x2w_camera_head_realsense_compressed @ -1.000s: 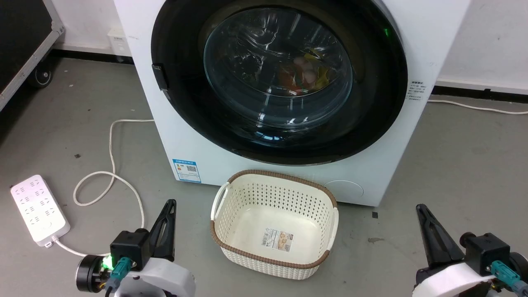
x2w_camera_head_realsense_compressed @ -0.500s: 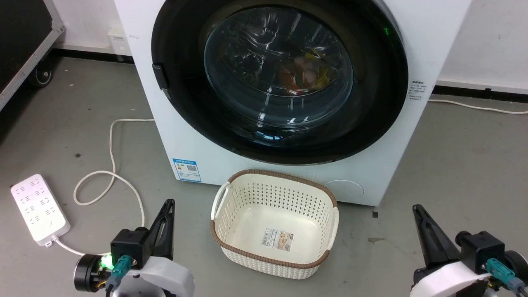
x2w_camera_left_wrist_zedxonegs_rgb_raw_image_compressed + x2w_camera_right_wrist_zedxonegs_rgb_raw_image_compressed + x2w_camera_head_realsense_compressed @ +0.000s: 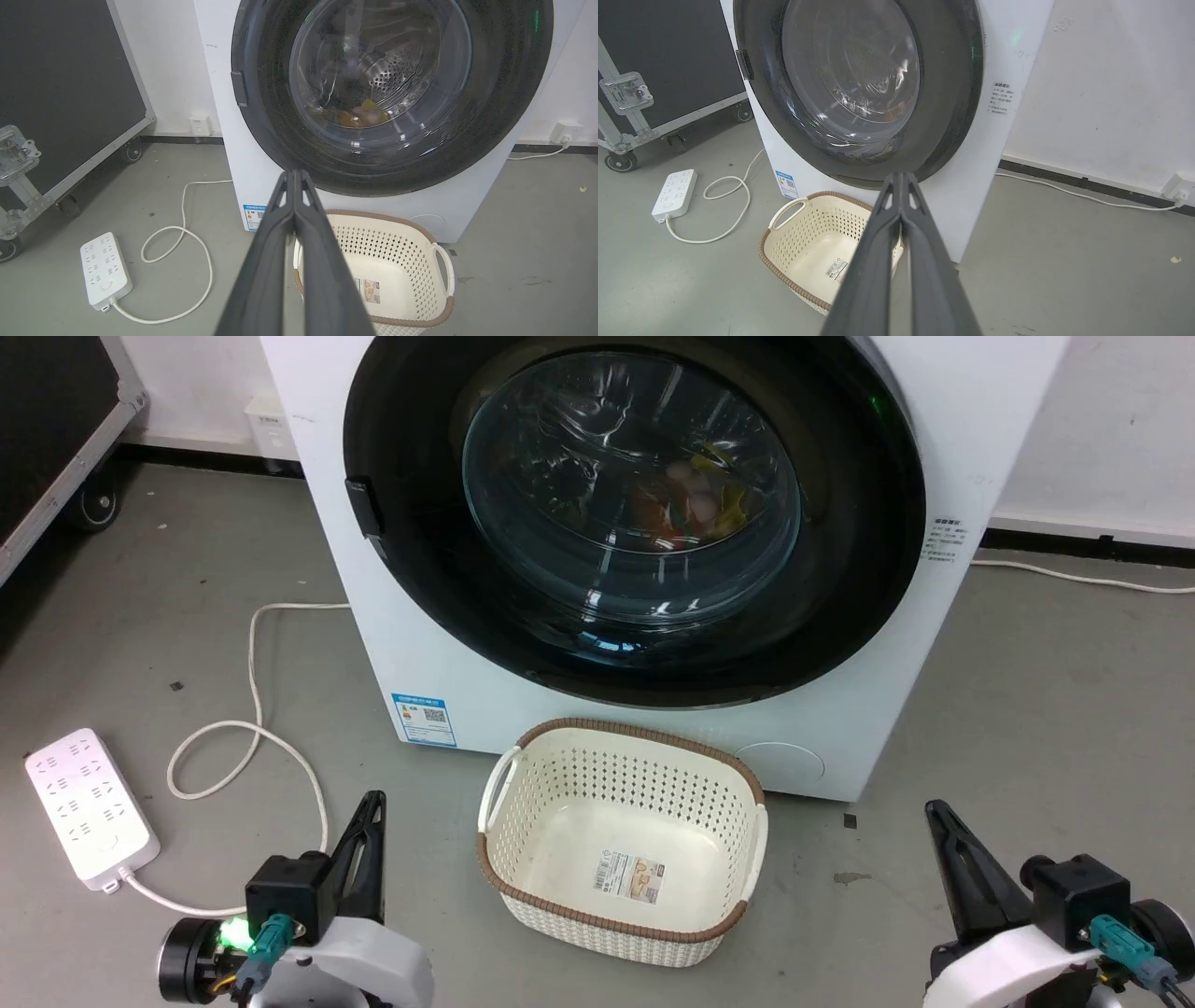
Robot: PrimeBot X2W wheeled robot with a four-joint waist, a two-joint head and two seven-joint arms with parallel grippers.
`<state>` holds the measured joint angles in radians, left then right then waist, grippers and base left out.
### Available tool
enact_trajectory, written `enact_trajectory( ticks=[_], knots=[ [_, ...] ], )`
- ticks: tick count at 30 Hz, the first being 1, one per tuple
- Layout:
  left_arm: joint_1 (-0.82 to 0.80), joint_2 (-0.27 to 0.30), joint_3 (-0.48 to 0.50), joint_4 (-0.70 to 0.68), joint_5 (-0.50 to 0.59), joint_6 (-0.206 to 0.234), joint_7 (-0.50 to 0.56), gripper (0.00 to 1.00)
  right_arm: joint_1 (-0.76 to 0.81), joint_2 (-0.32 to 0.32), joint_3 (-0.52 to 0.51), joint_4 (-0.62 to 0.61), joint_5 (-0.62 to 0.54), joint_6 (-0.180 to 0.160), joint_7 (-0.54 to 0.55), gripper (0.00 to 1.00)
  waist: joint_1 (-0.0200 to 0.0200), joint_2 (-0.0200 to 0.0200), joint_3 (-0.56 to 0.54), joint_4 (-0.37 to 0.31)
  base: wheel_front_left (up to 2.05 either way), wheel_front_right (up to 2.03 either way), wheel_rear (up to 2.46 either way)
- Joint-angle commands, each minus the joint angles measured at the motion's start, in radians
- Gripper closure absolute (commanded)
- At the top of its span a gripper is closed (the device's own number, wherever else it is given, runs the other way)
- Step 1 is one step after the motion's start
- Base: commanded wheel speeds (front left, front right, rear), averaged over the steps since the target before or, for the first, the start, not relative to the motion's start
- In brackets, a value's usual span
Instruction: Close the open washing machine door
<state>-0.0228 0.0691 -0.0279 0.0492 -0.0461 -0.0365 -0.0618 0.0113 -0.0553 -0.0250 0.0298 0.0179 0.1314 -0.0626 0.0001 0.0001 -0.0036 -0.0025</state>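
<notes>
- Door first: we see the washing machine door (image 3: 635,513) lying flat against the front of the white washing machine (image 3: 467,691), with clothes behind its glass.
- Our left tool (image 3: 294,173) has its fingers pressed together, empty, well apart from the door.
- Our right tool (image 3: 901,175) is likewise pinched together and empty.
- A cream basket (image 3: 560,784) sits on the floor just before the machine.

Bright, even light, soft shadows; glare streaks on washing machine door (image 3: 635,513); wrist views w/ edge distortion.
</notes>
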Motion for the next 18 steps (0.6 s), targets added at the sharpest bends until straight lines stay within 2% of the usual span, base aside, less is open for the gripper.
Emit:
enact_trajectory(
  ticks=[1,18],
  knots=[
    [0.011,-0.006,0.004,-0.009,0.008,0.008,0.004,1.00,-0.009,0.004,0.003,-0.009,-0.003,-0.001,0.005,1.00,-0.0001,-0.0001,0.000,0.000,0.00,0.00,0.00],
    [0.018,-0.014,0.018,-0.033,0.031,0.025,0.039,1.00,-0.010,0.005,0.016,-0.021,-0.012,-0.001,0.040,1.00,-0.0001,-0.0001,0.002,0.002,0.00,0.00,0.00]
  ],
)
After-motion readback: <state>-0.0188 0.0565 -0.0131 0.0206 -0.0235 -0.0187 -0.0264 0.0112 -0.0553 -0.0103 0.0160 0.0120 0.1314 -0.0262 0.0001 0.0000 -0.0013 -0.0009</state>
